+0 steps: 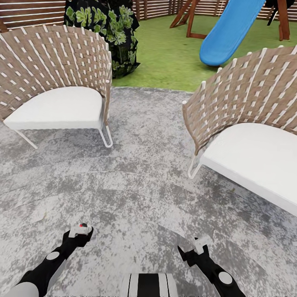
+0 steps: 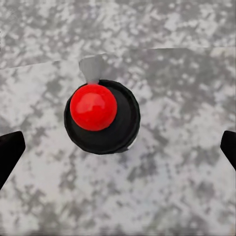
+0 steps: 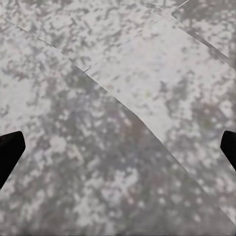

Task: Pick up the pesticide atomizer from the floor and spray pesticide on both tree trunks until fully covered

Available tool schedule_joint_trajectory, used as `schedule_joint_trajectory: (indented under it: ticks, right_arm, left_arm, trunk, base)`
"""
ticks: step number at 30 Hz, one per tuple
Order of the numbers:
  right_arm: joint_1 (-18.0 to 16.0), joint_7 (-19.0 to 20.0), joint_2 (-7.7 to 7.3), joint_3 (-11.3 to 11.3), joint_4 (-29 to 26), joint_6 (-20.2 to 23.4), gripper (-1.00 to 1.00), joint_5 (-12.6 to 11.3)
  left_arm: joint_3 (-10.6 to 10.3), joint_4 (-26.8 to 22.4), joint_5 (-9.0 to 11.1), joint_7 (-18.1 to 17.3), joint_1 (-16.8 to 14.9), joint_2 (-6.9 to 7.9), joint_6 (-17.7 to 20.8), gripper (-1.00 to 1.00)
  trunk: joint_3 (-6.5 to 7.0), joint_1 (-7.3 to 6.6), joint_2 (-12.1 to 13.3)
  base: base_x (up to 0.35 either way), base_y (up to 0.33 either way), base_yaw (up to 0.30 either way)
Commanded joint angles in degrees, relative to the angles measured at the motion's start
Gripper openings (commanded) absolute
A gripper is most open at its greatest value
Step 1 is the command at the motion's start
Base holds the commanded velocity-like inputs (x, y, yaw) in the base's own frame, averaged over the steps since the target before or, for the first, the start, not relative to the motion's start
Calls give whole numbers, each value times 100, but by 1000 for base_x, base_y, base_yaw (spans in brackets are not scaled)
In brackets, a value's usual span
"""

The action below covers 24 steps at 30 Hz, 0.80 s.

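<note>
The pesticide atomizer (image 2: pixel 103 118) stands on the grey paving, seen from straight above as a round black body with a red knob (image 2: pixel 93 106) and a short grey nozzle (image 2: pixel 92 70). My left gripper (image 2: pixel 118 147) hangs directly over it, open wide, with both dark fingertips (image 2: pixel 10 152) well apart from the bottle. In the head view the red knob (image 1: pixel 83 226) peeks out at my left gripper (image 1: pixel 80 232). My right gripper (image 1: pixel 201 246) is open over bare paving (image 3: pixel 118 147) with nothing between its fingers. The tall trees and their trunks are out of view.
Two woven lounge chairs with white cushions stand ahead, one at the left (image 1: pixel 57 82) and one at the right (image 1: pixel 251 136), with a paved gap between them. Beyond lie the green lawn (image 1: pixel 165 53), a blue slide (image 1: pixel 229 33), a dark leafy shrub (image 1: pixel 107 33) and the slat fence (image 1: pixel 29 12).
</note>
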Motion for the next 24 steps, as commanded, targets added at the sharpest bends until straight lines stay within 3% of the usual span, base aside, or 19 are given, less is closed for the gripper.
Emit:
schedule_joint_trajectory:
  ticks: [1, 15, 21, 24]
  right_arm:
    - [-2, 0, -3, 4, 1, -21, 100, 51]
    - [-2, 0, -3, 4, -78, -21, 100, 54]
    - [-2, 0, -3, 4, -78, -21, 100, 53]
    - [-2, 0, -3, 4, -78, -21, 100, 56]
  left_arm:
    - [-27, 5, 37, -8, -3, 5, -18, 100]
    - [-9, -34, 43, -5, -3, 4, -9, 100]
    - [-9, -39, 43, -5, -3, 4, -9, 100]
    - [-6, -39, 43, -5, -3, 4, -9, 100]
  trunk:
    - [-12, -1, -1]
    - [-44, -1, -1]
    - [-178, 14, -9]
    - [-178, 14, -9]
  base:
    - [0, 0, 0]
    - [0, 0, 33]
    - [0, 0, 5]
    - [0, 0, 0]
